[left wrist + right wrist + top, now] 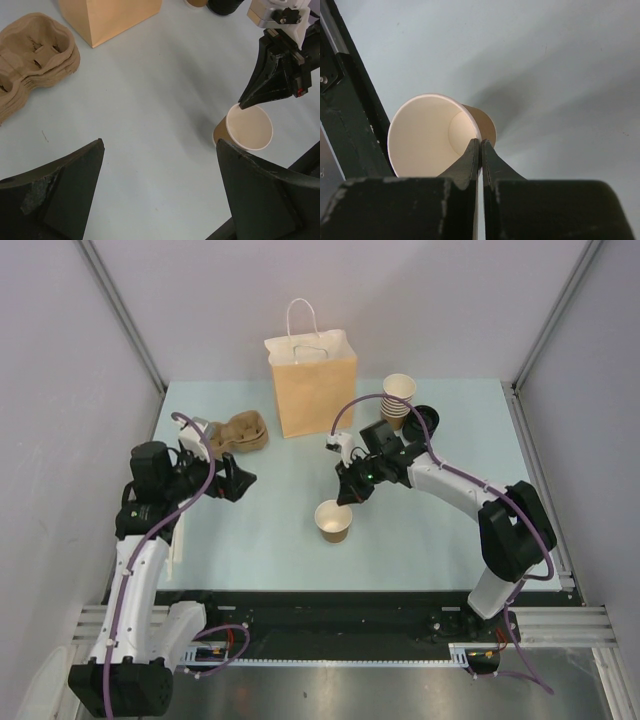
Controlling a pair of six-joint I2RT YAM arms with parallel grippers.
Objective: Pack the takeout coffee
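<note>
One lidless brown paper cup (333,521) sits near the middle of the counter (260,550). The right gripper (347,498) is at its 1 o'clock rim, jaws pinched together on the cup wall. The left gripper (238,480) hovers at the cup's 9 o'clock, jaws spread wide and holding nothing. The paper bag (312,385) stands at the cup's 12 o'clock.

The right gripper (480,143) covers part of the cup (427,135) rim; the left wrist view's edges cut off the bag (107,17) and carrier (30,60).
</note>
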